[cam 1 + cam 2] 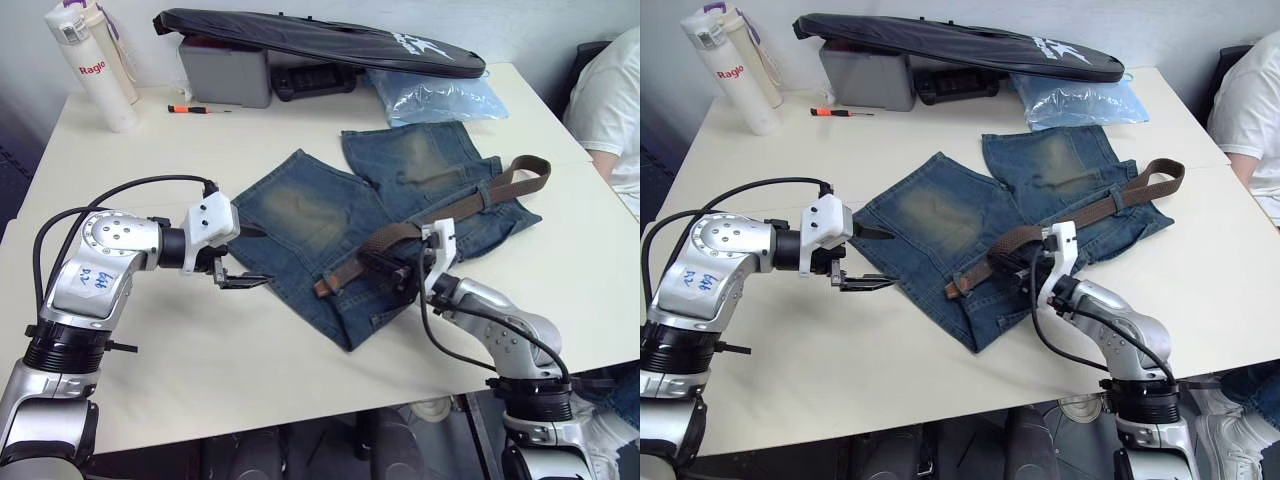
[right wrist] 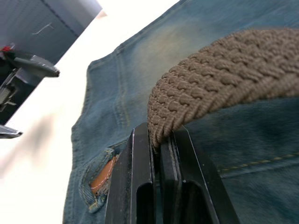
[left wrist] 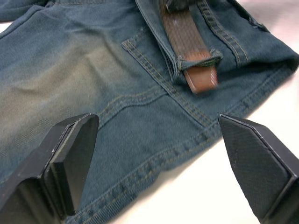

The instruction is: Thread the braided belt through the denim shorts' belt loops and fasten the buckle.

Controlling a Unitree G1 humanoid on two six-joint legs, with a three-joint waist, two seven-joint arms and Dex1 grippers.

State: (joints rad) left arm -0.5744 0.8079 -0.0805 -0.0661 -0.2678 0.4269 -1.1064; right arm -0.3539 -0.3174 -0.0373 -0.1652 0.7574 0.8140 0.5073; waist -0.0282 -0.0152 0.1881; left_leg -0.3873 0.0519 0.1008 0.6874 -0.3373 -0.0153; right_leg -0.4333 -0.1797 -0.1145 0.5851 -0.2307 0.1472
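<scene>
The denim shorts (image 1: 400, 215) lie spread on the white table (image 1: 300, 360), in the middle of the frame, with the legs pointing toward the upper part. The braided belt (image 1: 440, 210) runs along the waistband from a loop at the right of the frame down to the centre, where its tan leather tip (image 3: 201, 79) pokes out of a belt loop (image 3: 198, 59) at the waistband's end. The right gripper (image 1: 1015, 262), lower centre-right, is clamped on the belt's woven strap, which bends up between its two black fingers (image 2: 140, 186). The left gripper (image 1: 243, 257), left of centre, hovers with its fingers spread wide apart at the edge of one shorts leg, holding nothing.
</scene>
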